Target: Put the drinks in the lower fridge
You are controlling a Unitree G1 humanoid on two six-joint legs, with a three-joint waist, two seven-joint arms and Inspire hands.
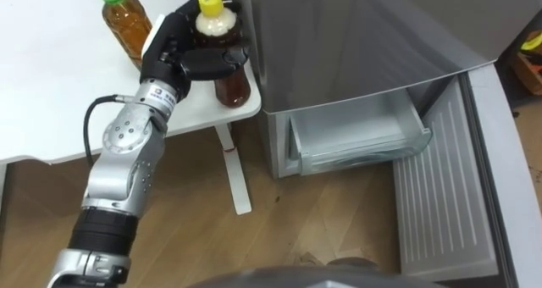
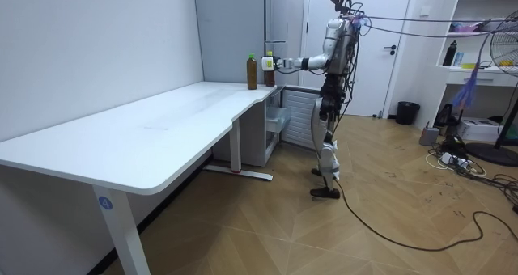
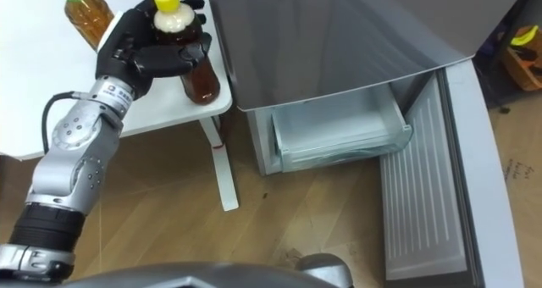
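A brown tea bottle with a yellow cap (image 1: pixel 225 58) (image 3: pixel 193 55) stands at the corner of the white table (image 1: pixel 51 85), right beside the fridge. My left hand (image 1: pixel 188 52) (image 3: pixel 146 49) has its fingers and thumb still partly open, closing round this bottle's upper body. A second tea bottle with a green cap (image 1: pixel 125 21) (image 3: pixel 85 8) stands upright on the table just left of the hand. The lower fridge drawer (image 1: pixel 356 135) (image 3: pixel 339 131) is pulled out and holds nothing. In the room view I stand in front of the grey fridge (image 2: pixel 283 105), my left arm reaching to the two bottles (image 2: pixel 259 69).
The lower fridge door (image 1: pixel 445 195) hangs wide open to my right, over the wooden floor. The table's white leg (image 1: pixel 235 174) stands just left of the fridge. Shelves with small items (image 2: pixel 477 32) line the room view's right.
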